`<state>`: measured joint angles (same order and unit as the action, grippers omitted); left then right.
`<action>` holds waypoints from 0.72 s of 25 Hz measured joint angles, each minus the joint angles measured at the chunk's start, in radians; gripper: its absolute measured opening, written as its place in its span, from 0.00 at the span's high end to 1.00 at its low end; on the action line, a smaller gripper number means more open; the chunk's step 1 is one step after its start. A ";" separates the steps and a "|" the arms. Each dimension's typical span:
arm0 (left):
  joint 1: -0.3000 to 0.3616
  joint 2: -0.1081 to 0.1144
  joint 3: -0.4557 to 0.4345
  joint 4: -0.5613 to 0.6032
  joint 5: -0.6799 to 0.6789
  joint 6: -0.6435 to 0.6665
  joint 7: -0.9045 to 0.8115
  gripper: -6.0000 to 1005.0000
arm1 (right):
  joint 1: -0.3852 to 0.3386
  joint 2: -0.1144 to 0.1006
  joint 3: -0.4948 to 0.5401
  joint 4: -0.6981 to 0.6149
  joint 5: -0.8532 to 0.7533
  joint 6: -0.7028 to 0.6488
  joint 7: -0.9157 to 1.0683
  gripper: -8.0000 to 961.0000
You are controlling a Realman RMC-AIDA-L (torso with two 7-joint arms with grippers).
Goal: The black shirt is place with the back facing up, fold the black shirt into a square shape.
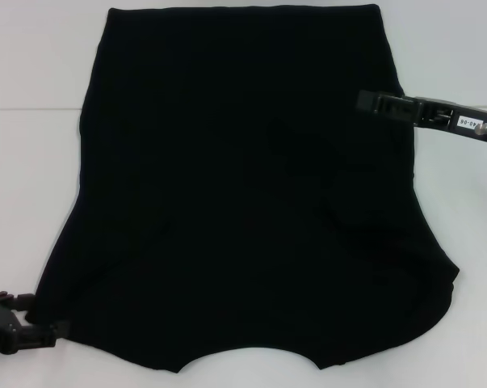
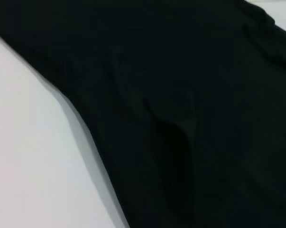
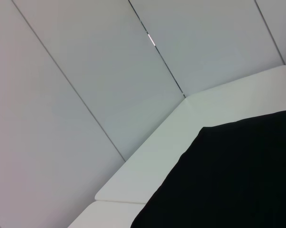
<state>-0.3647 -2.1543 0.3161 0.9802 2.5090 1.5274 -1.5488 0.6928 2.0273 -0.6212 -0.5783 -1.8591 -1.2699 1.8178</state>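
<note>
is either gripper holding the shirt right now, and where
No, neither. The left gripper meets the black shirt at its near sleeve; the right gripper hovers over its right edge.

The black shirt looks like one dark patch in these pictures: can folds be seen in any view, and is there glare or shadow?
Head view: the large matte black fabric shirt is nearly featureless on the white table, without glare. Left wrist view: soft light shows creases and a faint shadow along the hem. Right wrist view: the shirt is flat black; a small bright glint sits on a wall seam.
</note>
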 joint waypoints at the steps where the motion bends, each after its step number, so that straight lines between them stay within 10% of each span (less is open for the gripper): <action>1: 0.000 0.000 0.000 0.000 0.000 0.000 0.000 0.10 | 0.001 -0.001 0.000 0.000 0.000 0.000 0.000 0.41; 18: -0.033 0.003 0.003 0.000 0.004 0.065 -0.004 0.10 | -0.002 -0.002 0.000 0.000 0.001 0.003 0.000 0.41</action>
<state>-0.3982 -2.1510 0.3192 0.9802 2.5130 1.5925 -1.5524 0.6912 2.0249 -0.6212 -0.5783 -1.8584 -1.2670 1.8176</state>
